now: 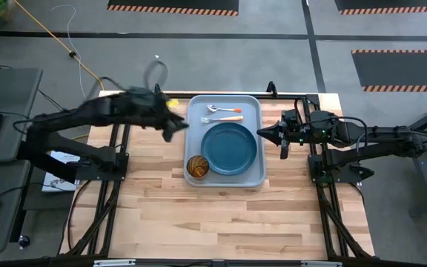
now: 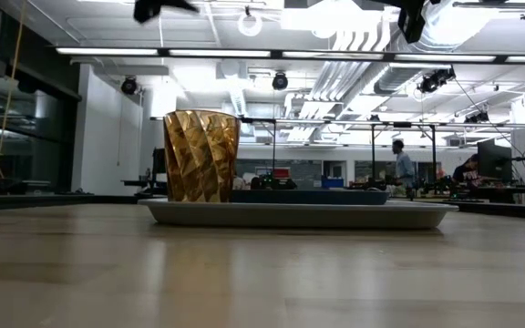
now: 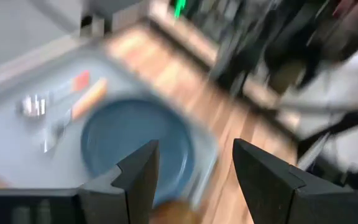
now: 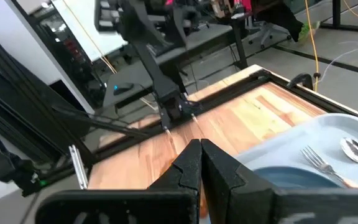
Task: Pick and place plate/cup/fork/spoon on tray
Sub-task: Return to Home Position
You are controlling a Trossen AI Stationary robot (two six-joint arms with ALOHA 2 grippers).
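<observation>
The pale grey-blue tray [image 1: 254,176] lies on the table's middle. On it rest the teal-blue plate [image 1: 230,147], the amber cup [image 1: 197,167] at its near left corner, and the spoon [image 1: 215,109] and fork [image 1: 222,119] side by side at its far end. My left gripper [image 1: 175,127] is open and empty, raised beside the tray's left rim. My right gripper [image 1: 267,135] is shut and empty, raised just right of the tray.
The cup [image 2: 200,156] stands upright on the tray [image 2: 299,214] in the low view. Bare wooden tabletop [image 1: 221,215] lies near of the tray. People and equipment show in the room behind the table.
</observation>
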